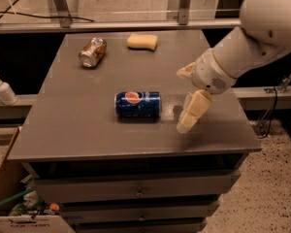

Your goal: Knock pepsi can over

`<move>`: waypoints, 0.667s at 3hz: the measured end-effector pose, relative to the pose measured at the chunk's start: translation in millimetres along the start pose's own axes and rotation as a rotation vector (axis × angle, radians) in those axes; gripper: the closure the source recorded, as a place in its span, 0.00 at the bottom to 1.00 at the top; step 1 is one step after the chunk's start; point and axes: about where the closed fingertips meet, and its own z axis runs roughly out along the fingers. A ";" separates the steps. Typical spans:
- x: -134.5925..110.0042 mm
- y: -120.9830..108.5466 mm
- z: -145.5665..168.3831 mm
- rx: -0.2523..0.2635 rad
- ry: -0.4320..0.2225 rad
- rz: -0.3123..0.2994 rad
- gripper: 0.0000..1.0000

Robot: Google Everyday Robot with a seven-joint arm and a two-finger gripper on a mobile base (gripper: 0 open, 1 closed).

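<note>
The pepsi can (pixel 137 104) is dark blue with a red-white-blue round logo. It lies on its side near the middle of the grey table (pixel 87 130), its long axis running left to right. My gripper (pixel 182 100) hangs just to the right of the can, apart from it, near the table's front right part. Its two cream fingers (pixel 193 111) are spread apart and hold nothing. The white arm reaches in from the upper right.
A brownish-gold and silver can (pixel 92 52) lies on its side at the back left. A yellow sponge (pixel 142 41) lies at the back middle. A soap dispenser (pixel 2 90) stands on a ledge left of the table. Drawers sit below the tabletop.
</note>
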 end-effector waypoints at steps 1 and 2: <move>6.0 -4.0 -13.4 0.023 -0.169 0.012 0.00; 4.7 -2.8 -17.0 0.023 -0.341 0.027 0.00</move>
